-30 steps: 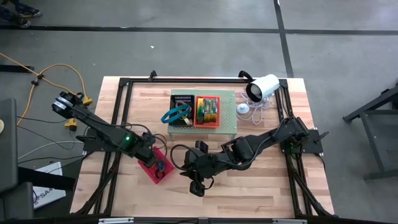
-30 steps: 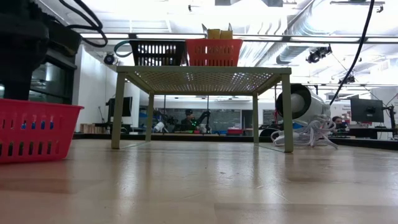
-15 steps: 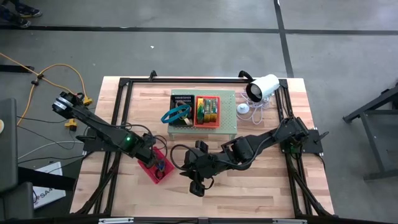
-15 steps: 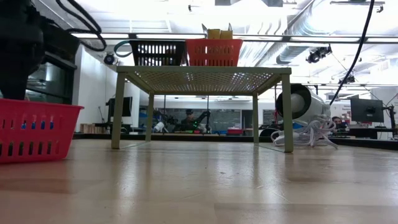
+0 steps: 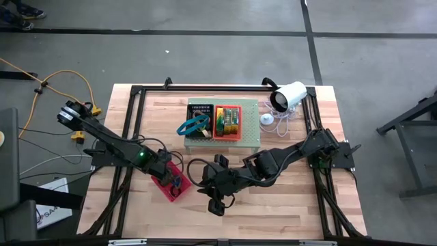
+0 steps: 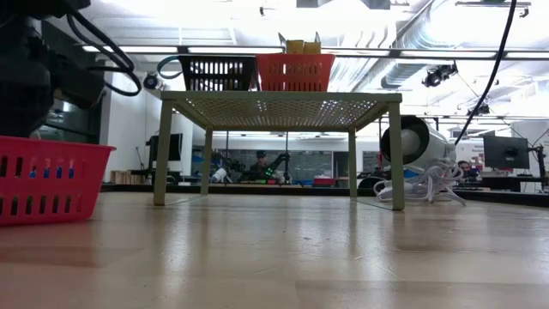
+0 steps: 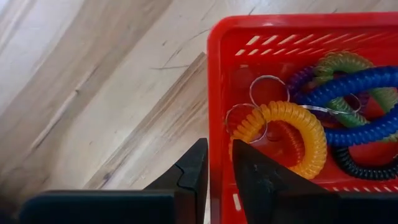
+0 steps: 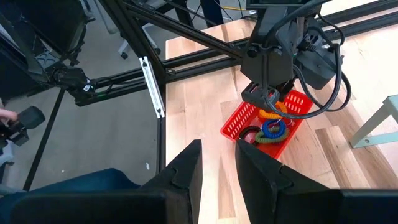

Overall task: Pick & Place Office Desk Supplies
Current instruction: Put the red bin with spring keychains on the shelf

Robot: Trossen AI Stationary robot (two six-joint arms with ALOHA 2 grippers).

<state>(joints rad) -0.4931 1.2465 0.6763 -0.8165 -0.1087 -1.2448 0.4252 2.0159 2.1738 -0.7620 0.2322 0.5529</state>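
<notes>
The left gripper (image 7: 217, 171) lowers over the rim of the red tray (image 7: 217, 81), its fingers straddling the wall, on the wood table (image 5: 287, 205) in front of the pale green stand (image 5: 250, 133). Inside lie coiled loops: orange (image 7: 298, 134), blue (image 7: 354, 93), green (image 7: 348, 62). The right gripper (image 8: 216, 168) hovers nearby, fingers slightly apart and empty. I judge the sorting partly done, since this tray is not yet on the stand beside the black tray (image 5: 199, 119) and orange tray (image 5: 229, 121).

Left arm (image 6: 39, 81) slightly shifted, low view.
</notes>
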